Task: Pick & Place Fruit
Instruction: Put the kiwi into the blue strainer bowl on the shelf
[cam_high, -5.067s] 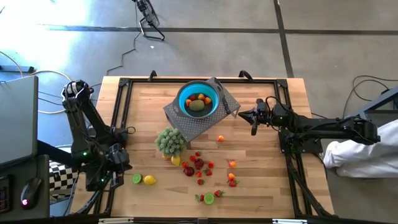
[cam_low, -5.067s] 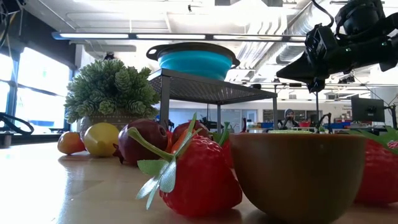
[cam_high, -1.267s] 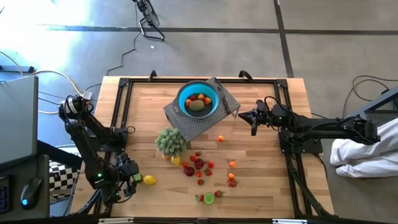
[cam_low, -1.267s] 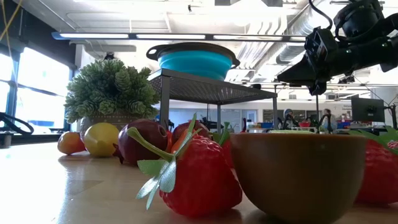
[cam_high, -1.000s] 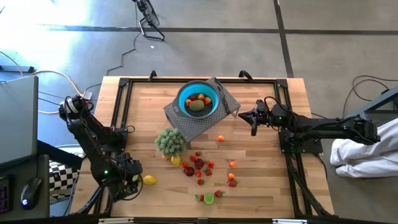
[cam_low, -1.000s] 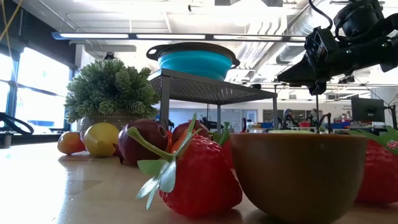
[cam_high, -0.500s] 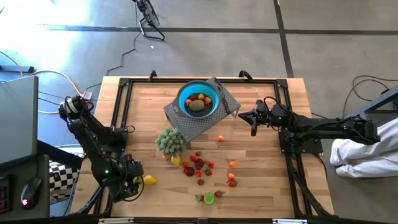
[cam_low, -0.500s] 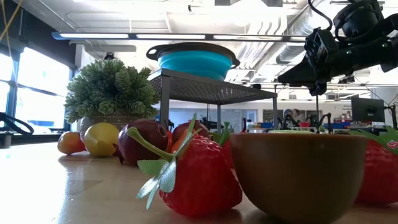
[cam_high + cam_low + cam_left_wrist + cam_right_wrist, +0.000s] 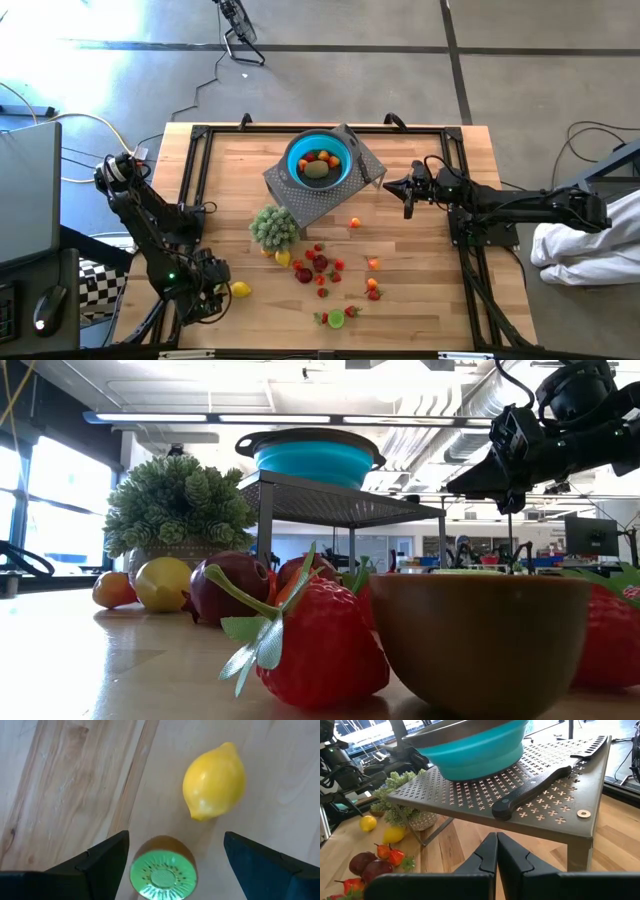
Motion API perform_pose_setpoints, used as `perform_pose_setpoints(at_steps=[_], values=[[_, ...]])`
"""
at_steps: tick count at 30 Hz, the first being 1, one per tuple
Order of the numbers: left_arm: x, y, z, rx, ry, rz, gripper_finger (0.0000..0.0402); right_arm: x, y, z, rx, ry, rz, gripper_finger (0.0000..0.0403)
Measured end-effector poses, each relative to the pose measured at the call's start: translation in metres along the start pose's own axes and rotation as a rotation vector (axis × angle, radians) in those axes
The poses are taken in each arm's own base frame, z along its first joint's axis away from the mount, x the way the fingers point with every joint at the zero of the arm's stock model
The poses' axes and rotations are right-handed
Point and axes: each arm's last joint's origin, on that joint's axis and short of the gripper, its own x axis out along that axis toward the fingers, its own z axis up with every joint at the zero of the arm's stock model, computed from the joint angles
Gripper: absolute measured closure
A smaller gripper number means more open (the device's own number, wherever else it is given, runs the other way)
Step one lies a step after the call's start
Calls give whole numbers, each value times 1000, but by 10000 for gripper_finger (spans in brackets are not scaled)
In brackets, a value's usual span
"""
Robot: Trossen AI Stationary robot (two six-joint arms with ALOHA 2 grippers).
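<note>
Fruit pieces (image 9: 320, 265) lie scattered on the wooden table, and a few more sit in the blue bowl (image 9: 321, 158) on the grey perforated rack (image 9: 300, 205). At the near left my left gripper (image 9: 212, 295) points down, open. Its fingers stand on either side of a kiwi half (image 9: 162, 875) lying cut face up, without touching it. A lemon (image 9: 214, 781) lies just beyond the kiwi half. My right gripper (image 9: 405, 192) hovers shut to the right of the rack, holding nothing.
A black-handled knife (image 9: 535, 790) lies on the rack beside the bowl. A potted green plant (image 9: 274, 227) stands in front of the rack. A strawberry (image 9: 320, 650) and another kiwi half (image 9: 480, 640) lie near the table's front edge.
My left gripper has shifted slightly toward the table's right edge, so that it now covers the kiwi half in the high view. It has opened.
</note>
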Motion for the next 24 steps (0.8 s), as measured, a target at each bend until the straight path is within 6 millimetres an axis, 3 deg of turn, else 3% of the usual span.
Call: perform_pose_setpoints(at_steps=[8,24], values=[[0,0,0,-31,1,2,82,0,0,0,0,0,0,400],[0,0,0,-266,5,4,82,0,0,0,0,1,0,400]])
